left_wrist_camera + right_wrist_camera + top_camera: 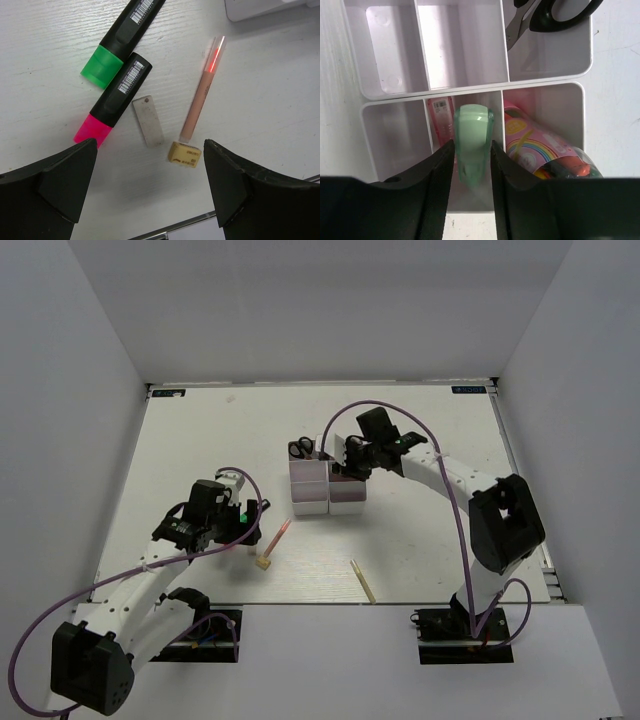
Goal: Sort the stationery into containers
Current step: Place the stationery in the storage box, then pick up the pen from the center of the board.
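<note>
The white containers stand mid-table, black-handled scissors in a far bin. My right gripper hovers over the middle bin of the near row, opening around a mint-green marker that points down into it beside a pink item. My left gripper hangs open above a tan eraser. Beside it lie a pink pencil, a pink marker and a green marker.
A small grey metal tab lies between the pink marker and the pencil. A tan pencil rests near the table's front edge. A rainbow-printed pack fills the bin right of the mint marker. White walls enclose the table.
</note>
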### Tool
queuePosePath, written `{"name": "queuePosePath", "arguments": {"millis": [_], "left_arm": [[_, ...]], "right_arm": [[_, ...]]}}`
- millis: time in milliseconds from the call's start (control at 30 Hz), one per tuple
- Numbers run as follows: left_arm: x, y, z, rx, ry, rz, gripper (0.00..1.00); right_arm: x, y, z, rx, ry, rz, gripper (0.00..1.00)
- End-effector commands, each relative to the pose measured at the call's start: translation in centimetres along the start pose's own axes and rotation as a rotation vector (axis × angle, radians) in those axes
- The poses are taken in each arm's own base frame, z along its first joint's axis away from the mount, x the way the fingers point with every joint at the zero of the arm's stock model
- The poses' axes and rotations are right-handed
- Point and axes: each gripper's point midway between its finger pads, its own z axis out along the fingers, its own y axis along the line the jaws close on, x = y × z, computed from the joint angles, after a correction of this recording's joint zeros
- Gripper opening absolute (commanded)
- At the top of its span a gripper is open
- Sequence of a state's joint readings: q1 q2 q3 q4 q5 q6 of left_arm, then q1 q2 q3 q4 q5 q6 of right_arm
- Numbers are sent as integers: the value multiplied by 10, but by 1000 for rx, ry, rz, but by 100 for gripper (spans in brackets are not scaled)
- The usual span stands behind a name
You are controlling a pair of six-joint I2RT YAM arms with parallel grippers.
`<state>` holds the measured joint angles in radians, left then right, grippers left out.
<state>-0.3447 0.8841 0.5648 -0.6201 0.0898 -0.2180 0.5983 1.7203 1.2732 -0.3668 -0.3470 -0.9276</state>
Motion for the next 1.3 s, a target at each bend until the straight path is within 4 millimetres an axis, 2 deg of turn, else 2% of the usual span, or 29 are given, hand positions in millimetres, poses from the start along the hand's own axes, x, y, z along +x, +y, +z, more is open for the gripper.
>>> {"name": "queuePosePath", "arguments": {"millis": [0, 67, 200, 267, 300, 333, 367, 400, 433, 467, 500, 533, 567, 600, 633, 667, 700, 733, 767, 800, 833, 900, 967, 1067, 1200, 1267], "left_arm": [[-4, -3, -1, 11, -12, 7, 98], [-3, -2, -1, 6, -8, 4, 98], [-4, 1, 0, -10, -13, 2, 98], [-5, 3, 2, -22, -16, 4, 86], [-4, 3, 3, -22, -11, 6, 80], [-4, 5, 6, -29, -5, 7, 73], [-9, 8, 5, -53, -18, 11, 58], [-5, 11, 11, -66, 16, 10, 52], [-11, 10, 10, -69, 15, 15, 47], [-20, 11, 8, -84, 2, 23, 45], [-14, 14, 17, -97, 57, 27, 48], [-21, 13, 16, -95, 62, 42, 56], [-30, 17, 20, -129, 71, 49, 84], [-39, 17, 18, -135, 71, 71, 90], [-35, 22, 23, -162, 118, 78, 95], [-34, 24, 29, -176, 153, 84, 98], [-51, 21, 28, -172, 127, 92, 98], [-51, 22, 34, -171, 142, 109, 98], [-55, 19, 35, -162, 133, 114, 98], [-62, 14, 37, -131, 121, 131, 95], [-62, 15, 43, -127, 128, 146, 93], [-70, 12, 46, -107, 131, 177, 85], [-61, 17, 56, -114, 198, 201, 82], [-55, 15, 69, -73, 246, 255, 74], [-55, 12, 80, -45, 272, 272, 66], [-53, 14, 86, -47, 304, 277, 66]], "right_arm": [[-29, -7, -19, 33, -60, -3, 40], [-33, -9, -23, 40, -67, 4, 46], [-41, -11, -30, 50, -81, 38, 46], [-47, -11, -41, 60, -94, 54, 32], [-52, -9, -47, 60, -105, 97, 16], [-64, -15, -61, 89, -124, 105, 0], [-66, -11, -73, 94, -114, 141, 0], [-68, -14, -83, 125, -108, 225, 0], [-69, -14, -91, 138, -106, 300, 0], [-65, -3, -110, 147, -72, 379, 0], [-55, 7, -107, 116, -37, 402, 14], [-42, 28, -111, 60, 2, 404, 36], [-22, 49, -107, 6, 56, 433, 57], [-13, 58, -108, -8, 74, 446, 61], [-5, 66, -106, -23, 82, 452, 63], [10, 93, -106, -49, 84, 479, 63], [13, 93, -106, -28, 61, 483, 60], [10, 97, -112, -12, 27, 491, 55], [25, 117, -105, -45, 47, 530, 47], [19, 114, -113, -10, 2, 525, 26], [20, 123, -112, -33, -7, 547, 16], [19, 128, -116, -23, -41, 577, 0], [23, 133, -113, -27, -51, 612, 0], [23, 128, -119, 10, -77, 614, 8], [26, 127, -121, 22, -88, 632, 13], [28, 126, -122, 28, -96, 638, 14]]}}
